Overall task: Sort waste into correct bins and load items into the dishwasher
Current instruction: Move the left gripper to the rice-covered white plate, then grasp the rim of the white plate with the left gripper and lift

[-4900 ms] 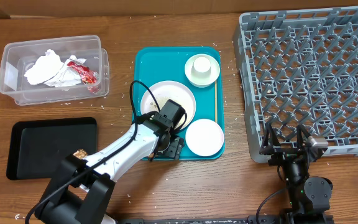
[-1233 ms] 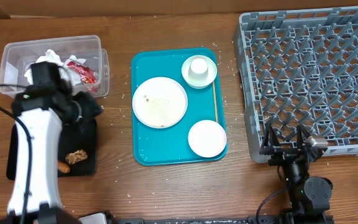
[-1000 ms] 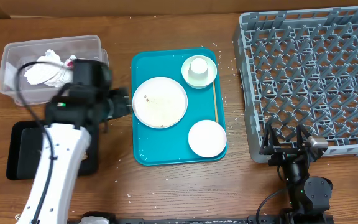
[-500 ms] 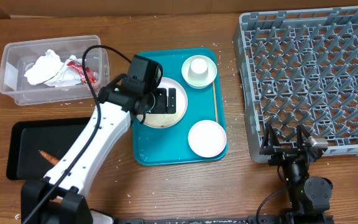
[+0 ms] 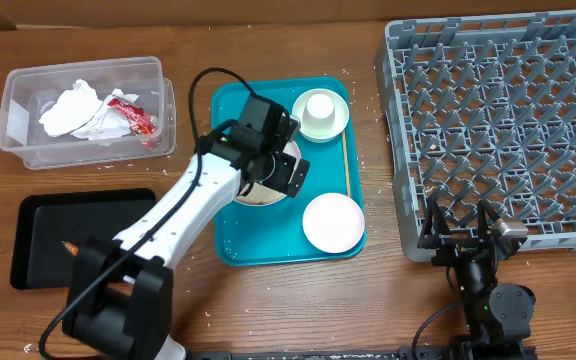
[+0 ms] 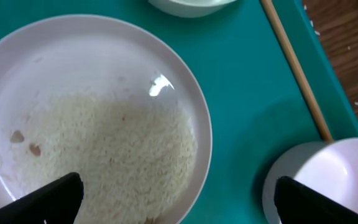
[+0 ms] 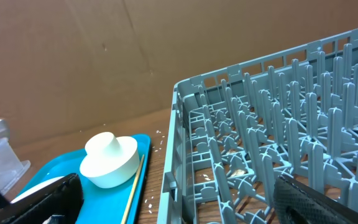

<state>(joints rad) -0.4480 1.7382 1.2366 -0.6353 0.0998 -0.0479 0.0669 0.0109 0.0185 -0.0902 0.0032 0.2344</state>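
Note:
My left gripper (image 5: 289,175) hangs open over the white plate (image 5: 256,197) on the teal tray (image 5: 234,240). In the left wrist view the plate (image 6: 188,93) holds rice grains (image 6: 123,149). The left gripper (image 6: 179,208) straddles the plate's edge, with nothing between its fingertips (image 6: 48,199). A bowl (image 5: 331,221) lies to its right, and a cup in a bowl (image 5: 320,112) lies beyond. A wooden stick (image 5: 345,165) lies along the tray's right side. My right gripper (image 5: 468,235) rests open at the dish rack's (image 5: 508,120) near edge.
The clear tub (image 5: 16,120) at the back left holds napkins (image 5: 71,110) and a red wrapper (image 5: 133,116). The black tray (image 5: 38,225) at the front left holds a carrot piece (image 5: 71,246). Rice grains dot the wood beside the teal tray.
The left arm has swung right, from the tub and black tray to above the plate on the teal tray. Its jaws have opened wider. The right arm has not moved.

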